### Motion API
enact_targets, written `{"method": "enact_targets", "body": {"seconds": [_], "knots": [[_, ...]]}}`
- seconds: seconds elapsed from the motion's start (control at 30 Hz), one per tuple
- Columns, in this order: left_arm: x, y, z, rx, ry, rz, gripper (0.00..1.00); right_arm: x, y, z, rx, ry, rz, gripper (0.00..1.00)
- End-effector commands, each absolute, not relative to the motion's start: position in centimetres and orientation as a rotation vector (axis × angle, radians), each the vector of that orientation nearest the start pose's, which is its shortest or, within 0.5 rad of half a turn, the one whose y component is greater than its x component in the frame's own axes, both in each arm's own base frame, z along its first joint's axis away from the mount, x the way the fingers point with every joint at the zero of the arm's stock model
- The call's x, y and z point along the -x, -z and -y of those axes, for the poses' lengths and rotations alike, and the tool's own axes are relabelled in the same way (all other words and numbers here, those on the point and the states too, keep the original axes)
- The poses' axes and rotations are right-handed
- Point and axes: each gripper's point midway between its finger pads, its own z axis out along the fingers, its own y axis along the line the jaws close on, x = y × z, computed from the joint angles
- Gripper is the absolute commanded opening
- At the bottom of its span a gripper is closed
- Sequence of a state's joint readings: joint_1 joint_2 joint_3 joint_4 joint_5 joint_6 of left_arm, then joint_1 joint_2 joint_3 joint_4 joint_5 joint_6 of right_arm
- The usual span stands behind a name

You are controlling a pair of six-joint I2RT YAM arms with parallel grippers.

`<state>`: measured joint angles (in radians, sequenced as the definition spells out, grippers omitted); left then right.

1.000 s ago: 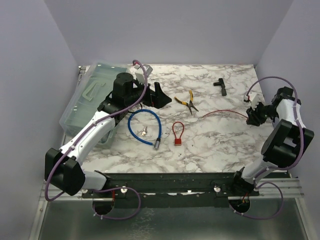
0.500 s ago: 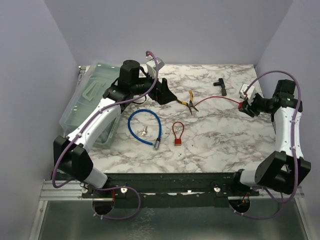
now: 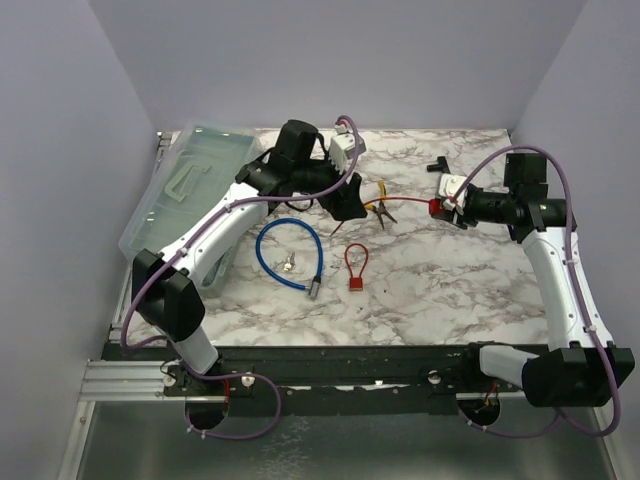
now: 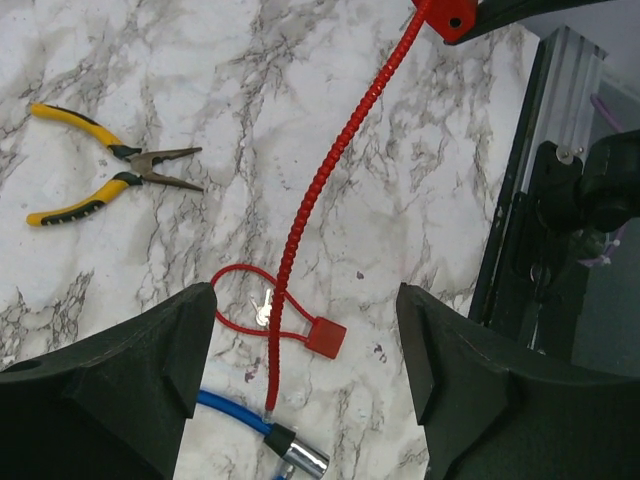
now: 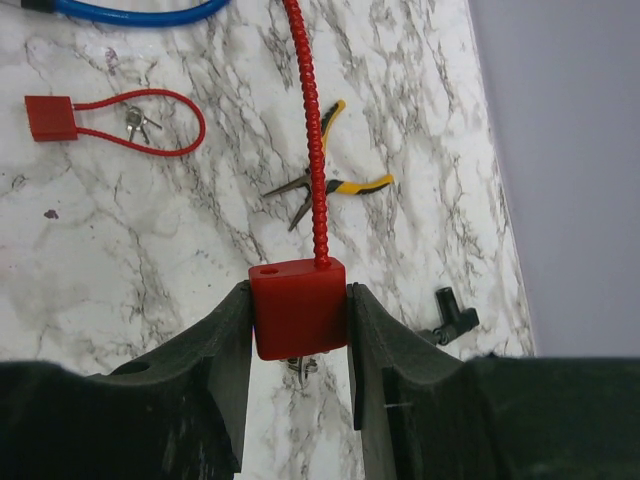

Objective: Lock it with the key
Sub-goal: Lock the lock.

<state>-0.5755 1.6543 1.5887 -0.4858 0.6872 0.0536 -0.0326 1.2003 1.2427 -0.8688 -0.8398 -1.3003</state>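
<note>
While the left pincer (image 4: 305, 305) stands open astride the red cable (image 4: 300, 215), narrower than a second ago, the right pincer (image 5: 298, 300) clamps the red lock body (image 5: 300, 325) above the surface (image 4: 200, 80). Both arms have swung inward since. Step in hand, seemingly: passing the lock to the left pincer by its cable. Next, the left must pinch the cable and the right let go of the lock body.
</note>
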Motion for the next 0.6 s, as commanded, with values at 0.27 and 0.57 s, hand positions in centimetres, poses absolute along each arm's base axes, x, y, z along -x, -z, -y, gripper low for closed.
{"method": "enact_targets", "body": {"seconds": [0.27, 0.57], "knots": [[-32.4, -24.4, 33.1, -1.147, 0.872, -1.932, 0.63, -30.0, -29.8, -12.5, 1.55, -0.2, -1.265, 0.21], [-31.8, -25.1, 33.1, -1.168, 0.866, -1.897, 0.21, -29.3, -29.8, -13.0, 1.543, -0.234, -1.266, 0.21]]}}
